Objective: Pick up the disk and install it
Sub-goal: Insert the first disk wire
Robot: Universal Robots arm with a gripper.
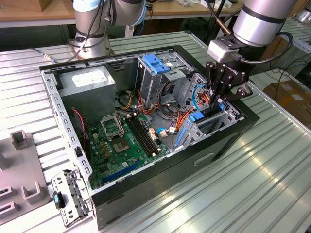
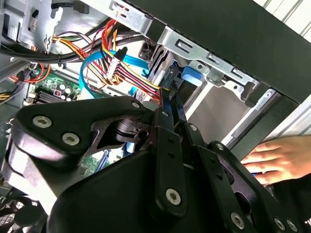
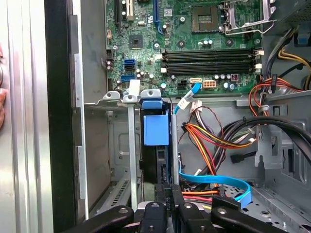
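The disk (image 1: 210,120) stands on edge in a slot of the metal drive cage (image 1: 192,133) at the open computer case's side on the exterior view's right. In the first wrist view it is a dark slab (image 3: 155,162) between metal rails, capped by a blue plastic rail (image 3: 156,128). My gripper (image 1: 218,101) hangs straight over that slot. Its black fingers (image 2: 165,121) lie together, tips down at the disk's near edge (image 3: 167,194). Whether the tips pinch the edge or only touch it is hidden.
Orange, red and blue cables (image 3: 214,141) crowd the cage beside the slot. A grey power-supply box (image 1: 87,80), the green motherboard (image 1: 121,145) and a second cage with a blue latch (image 1: 156,63) fill the case. A person's hand (image 2: 277,155) rests outside the case wall.
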